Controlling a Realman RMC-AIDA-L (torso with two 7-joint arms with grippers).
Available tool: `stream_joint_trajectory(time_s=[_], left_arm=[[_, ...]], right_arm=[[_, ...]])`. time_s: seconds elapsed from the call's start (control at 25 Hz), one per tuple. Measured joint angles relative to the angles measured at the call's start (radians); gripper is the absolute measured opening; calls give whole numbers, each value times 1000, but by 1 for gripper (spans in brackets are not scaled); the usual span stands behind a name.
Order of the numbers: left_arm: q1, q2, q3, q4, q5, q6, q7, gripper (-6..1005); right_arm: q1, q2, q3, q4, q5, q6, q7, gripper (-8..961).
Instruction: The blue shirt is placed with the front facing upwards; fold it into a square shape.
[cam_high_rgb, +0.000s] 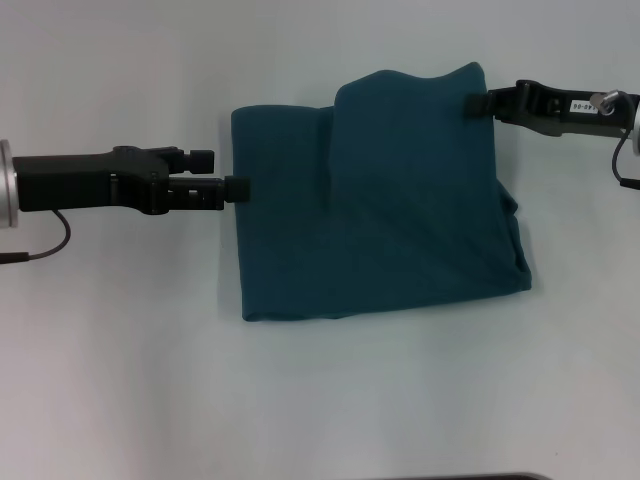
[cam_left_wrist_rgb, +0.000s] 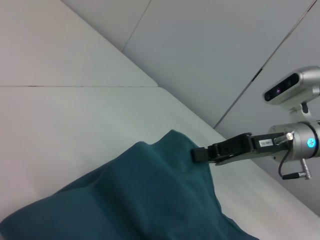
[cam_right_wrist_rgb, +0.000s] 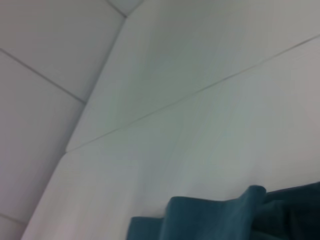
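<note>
Large dark teal-blue cotton shirt (cam_high_rgb: 380, 210) lay mid-counter, already folded into a rough rectangle with plain fabric up; no print or collar showing. Long axis ran 9 to 3 o'clock in the head view. A second layer was doubled over the 3 o'clock portion, its folded edge running from 12 toward 6 o'clock. Corner at 1 o'clock was lifted into a peak; the 3 o'clock edge was rumpled and bulged out toward 4 o'clock. Pale white counter (cam_high_rgb: 320, 400) beneath, seam lines visible in the wrist views.

Left gripper (cam_high_rgb: 238, 189), black, at 9 o'clock of the shirt, raised above the counter, its tip just over the shirt's left edge. Fingers appeared wide open with no cloth seen between them.

Right gripper (cam_high_rgb: 478, 103), black, at 1 o'clock, fingers pinching the raised corner of the shirt. Left wrist view confirmed it: the right gripper (cam_left_wrist_rgb: 200, 154) nipped the cloth (cam_left_wrist_rgb: 150, 195) at the peak, fabric draping down from there. Right wrist view showed only the shirt's raised folds (cam_right_wrist_rgb: 220, 220) against the counter.
</note>
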Motion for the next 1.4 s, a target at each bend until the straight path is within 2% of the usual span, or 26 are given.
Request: stream_joint_trajectory(time_s=[0.24,0.48,0.68,0.92,1.12,1.4], left_arm=[[0,0,0,2,3,0,0,933],[0,0,-2,10,10,-2,0,933],[0,0,-4,11,10,-11,0,933],[-4,-3,-11,11,3,-19,0,933],[-9,-1,-12,11,0,-28,-6,933],[-11,-1,-12,11,0,-28,-6,932]], right_arm=[[-15,0,26,7,6,-26,-5,58],[-41,0,107,52,12,33,-34,247],[-53,-3,132,78,62,203,-98,493],[-36,1,92,67,63,251,-105,536],[-11,11,18,44,63,205,-111,354],[14,23,-120,20,63,67,-101,177]])
